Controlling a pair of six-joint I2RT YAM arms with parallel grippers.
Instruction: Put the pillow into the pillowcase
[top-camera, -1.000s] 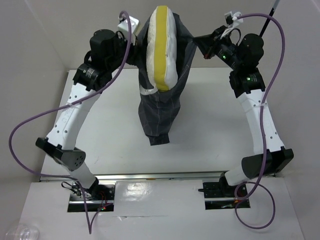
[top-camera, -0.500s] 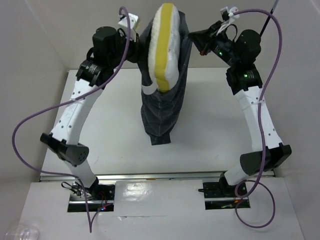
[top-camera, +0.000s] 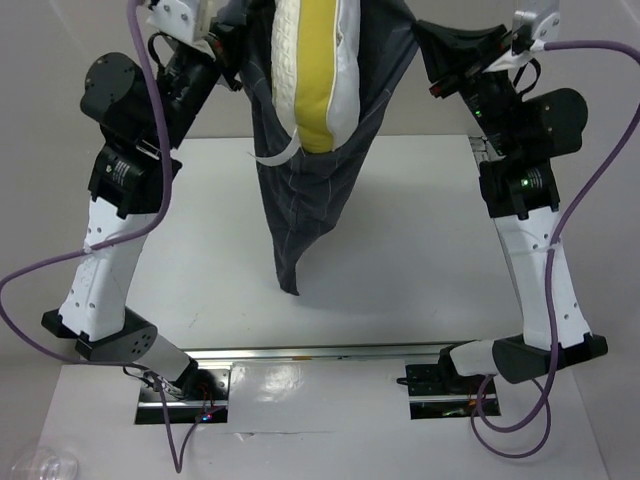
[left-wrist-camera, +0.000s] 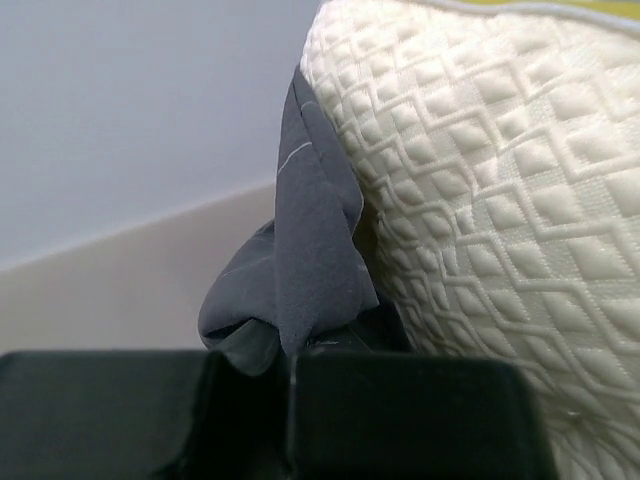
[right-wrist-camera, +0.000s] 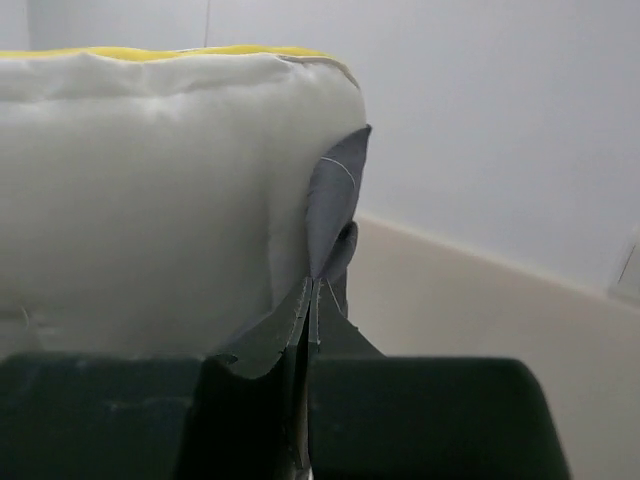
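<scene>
The dark checked pillowcase (top-camera: 300, 200) hangs high over the table between both arms, its closed end dangling low. The white pillow (top-camera: 300, 75) with its yellow band stands on edge in the open mouth, its lower part inside the case. My left gripper (top-camera: 228, 40) is shut on the pillowcase's left rim (left-wrist-camera: 310, 270), right beside the pillow's quilted face (left-wrist-camera: 490, 190). My right gripper (top-camera: 425, 45) is shut on the right rim (right-wrist-camera: 330, 215), with the pillow's smooth white side (right-wrist-camera: 140, 190) facing it across a gap.
The white table (top-camera: 420, 260) lies below the hanging case. Grey walls close in at the left and back. Purple cables (top-camera: 60, 260) loop off both arms. The arm bases (top-camera: 180, 385) sit on a rail at the near edge.
Both arms have risen sharply, lifting the pillowcase and pillow higher. The case's mouth is pulled wider and the case's bottom end has come up off the table.
</scene>
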